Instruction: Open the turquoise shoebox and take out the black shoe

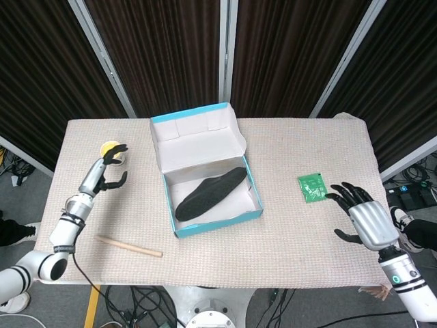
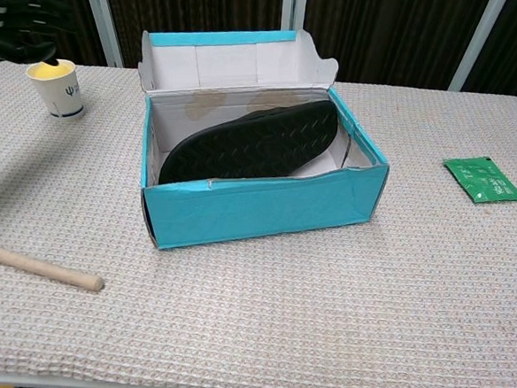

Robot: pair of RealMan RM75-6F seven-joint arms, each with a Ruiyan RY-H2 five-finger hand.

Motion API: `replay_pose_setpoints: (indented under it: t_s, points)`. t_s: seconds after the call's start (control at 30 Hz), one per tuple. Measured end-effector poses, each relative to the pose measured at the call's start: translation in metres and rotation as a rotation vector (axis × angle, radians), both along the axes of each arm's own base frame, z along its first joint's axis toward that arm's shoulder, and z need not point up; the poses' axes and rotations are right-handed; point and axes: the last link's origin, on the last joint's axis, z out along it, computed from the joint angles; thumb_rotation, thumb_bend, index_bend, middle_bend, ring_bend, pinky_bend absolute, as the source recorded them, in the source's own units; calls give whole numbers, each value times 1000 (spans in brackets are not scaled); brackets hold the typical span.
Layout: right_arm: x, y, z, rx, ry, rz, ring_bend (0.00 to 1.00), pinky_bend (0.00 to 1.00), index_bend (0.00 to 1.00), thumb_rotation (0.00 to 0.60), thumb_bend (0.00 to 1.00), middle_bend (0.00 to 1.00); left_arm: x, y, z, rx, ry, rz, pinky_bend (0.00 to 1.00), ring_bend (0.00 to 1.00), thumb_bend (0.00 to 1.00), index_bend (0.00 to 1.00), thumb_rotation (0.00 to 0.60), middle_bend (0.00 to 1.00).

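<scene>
The turquoise shoebox (image 1: 217, 220) (image 2: 266, 208) stands open mid-table, its lid (image 1: 196, 137) (image 2: 236, 64) folded back and tilted up behind it. Inside lies the black shoe (image 1: 208, 194) (image 2: 249, 142), sole side showing, slanted across the box. My left hand (image 1: 106, 172) (image 2: 17, 31) hovers well to the left of the box, near the cup, fingers spread and holding nothing. Over the table's right end my right hand (image 1: 362, 217) has its fingers spread and holds nothing; it is out of the chest view.
A white cup (image 1: 111, 151) (image 2: 55, 86) with yellow contents stands at the back left. A wooden stick (image 1: 130, 247) (image 2: 33, 266) lies near the front left. A green packet (image 1: 313, 187) (image 2: 483, 179) lies right of the box.
</scene>
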Motion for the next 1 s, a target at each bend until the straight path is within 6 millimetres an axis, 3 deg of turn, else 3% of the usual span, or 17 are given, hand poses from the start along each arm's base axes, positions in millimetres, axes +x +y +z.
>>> replay_pose_setpoints:
  t_s: [0.2, 0.4, 0.63, 0.77, 1.0]
  points:
    - [27, -28, -15, 85, 38, 78, 86, 166, 229, 600, 64, 118, -21, -30, 20, 82, 76, 25, 210, 9, 475, 147, 600, 124]
    - [49, -46, -25, 120, 40, 131, 86, 166, 228, 600, 65, 116, -11, -36, 21, 113, 143, -36, 210, 40, 465, 239, 600, 167]
    - [41, -37, -5, 33, 12, 108, 86, 166, 229, 600, 65, 115, 48, -32, 1, 46, 249, -268, 234, 84, 419, 242, 600, 197]
    - [31, -27, 9, -7, 17, 80, 86, 166, 229, 600, 64, 114, 86, -23, -21, 5, 321, -386, 254, 122, 386, 238, 600, 219]
    - [19, -13, 22, -46, 10, 47, 86, 166, 229, 600, 64, 114, 130, -8, -60, -88, 451, -470, 259, 122, 313, 215, 600, 215]
